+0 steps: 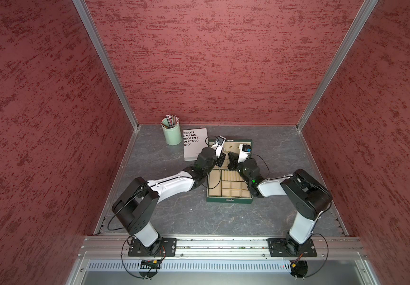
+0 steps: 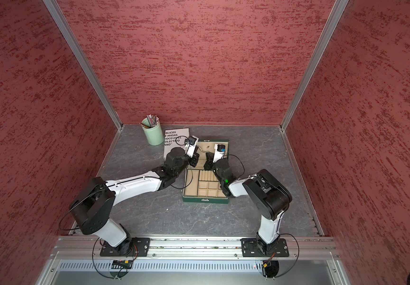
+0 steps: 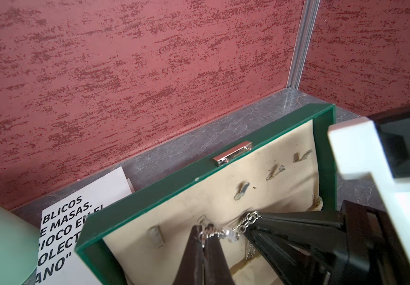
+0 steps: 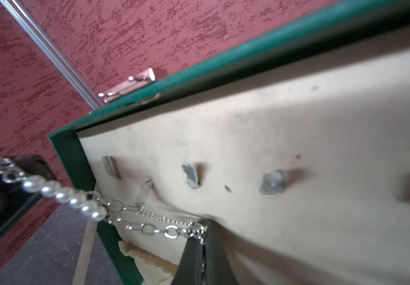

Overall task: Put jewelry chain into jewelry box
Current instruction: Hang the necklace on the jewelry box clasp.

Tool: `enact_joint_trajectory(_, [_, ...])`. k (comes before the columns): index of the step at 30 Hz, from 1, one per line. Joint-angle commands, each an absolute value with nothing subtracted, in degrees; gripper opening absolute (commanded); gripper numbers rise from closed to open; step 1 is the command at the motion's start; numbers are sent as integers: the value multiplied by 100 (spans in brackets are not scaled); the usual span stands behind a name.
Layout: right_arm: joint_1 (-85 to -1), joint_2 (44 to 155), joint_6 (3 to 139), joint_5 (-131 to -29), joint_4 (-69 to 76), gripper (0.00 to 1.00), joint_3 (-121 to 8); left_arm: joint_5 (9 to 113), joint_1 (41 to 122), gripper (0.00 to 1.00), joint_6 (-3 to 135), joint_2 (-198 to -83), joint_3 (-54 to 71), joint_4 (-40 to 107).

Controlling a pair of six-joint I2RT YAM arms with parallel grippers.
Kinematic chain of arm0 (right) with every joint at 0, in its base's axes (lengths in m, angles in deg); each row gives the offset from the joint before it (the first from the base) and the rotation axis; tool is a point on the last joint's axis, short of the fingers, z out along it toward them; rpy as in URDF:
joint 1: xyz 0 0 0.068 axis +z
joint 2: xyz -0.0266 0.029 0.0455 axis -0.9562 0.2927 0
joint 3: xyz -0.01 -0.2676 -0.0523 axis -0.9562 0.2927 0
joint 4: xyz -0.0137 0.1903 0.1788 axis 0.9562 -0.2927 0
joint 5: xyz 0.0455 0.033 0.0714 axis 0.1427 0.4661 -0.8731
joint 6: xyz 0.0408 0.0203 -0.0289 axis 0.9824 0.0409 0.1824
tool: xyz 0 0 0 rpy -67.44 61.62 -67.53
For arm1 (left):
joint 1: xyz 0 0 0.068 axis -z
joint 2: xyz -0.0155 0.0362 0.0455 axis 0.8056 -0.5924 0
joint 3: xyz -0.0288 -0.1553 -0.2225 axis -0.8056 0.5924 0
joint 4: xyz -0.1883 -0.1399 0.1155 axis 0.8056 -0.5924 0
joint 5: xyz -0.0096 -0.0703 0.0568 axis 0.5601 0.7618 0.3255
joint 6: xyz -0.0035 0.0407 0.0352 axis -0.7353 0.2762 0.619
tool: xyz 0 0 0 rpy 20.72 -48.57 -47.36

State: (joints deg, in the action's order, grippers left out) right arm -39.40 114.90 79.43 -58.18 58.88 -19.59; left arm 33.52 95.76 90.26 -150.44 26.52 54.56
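Observation:
The dark green jewelry box (image 1: 228, 200) (image 2: 206, 199) lies open on the grey floor, its beige-lined lid (image 3: 282, 187) (image 4: 273, 138) standing up at the far side. The jewelry chain (image 3: 226, 232) (image 4: 149, 228) (image 2: 202, 148), silvery links with a short run of pearls (image 4: 63, 195), hangs stretched in front of the lid lining. My left gripper (image 3: 205, 228) (image 1: 223, 155) is shut on one end. At the other end, my right gripper (image 4: 205, 229) (image 3: 250, 223) (image 1: 231, 155) is shut on the links. A row of small metal hooks (image 4: 191, 175) sits on the lining just beside the chain.
A pale green pencil cup (image 1: 171, 134) and a white booklet with black lettering (image 1: 194, 145) stand left of the box near the back wall. Red textured walls close in three sides. The box's compartments (image 1: 231, 187) lie below both wrists.

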Motion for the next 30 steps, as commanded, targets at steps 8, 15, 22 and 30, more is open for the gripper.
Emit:
enact_joint_trajectory(8, [-3953,11592,8302,-5233,5951,0,-1898,2793,9481,0,8966,-15121,2674,5685])
enact_joint_trajectory(15, [-3941,11655,8503,-5233,5917,0,-1956,2819,9319,0,8730,-15328,2456,5627])
enact_joint_trajectory(22, [-3850,11705,8433,-5348,5986,0,-2036,2860,9213,0,8668,-15492,2312,5685])
enact_joint_trajectory(30, [-3738,11787,8477,-5414,5937,0,-2183,2922,9112,0,8660,-15592,2218,5688])
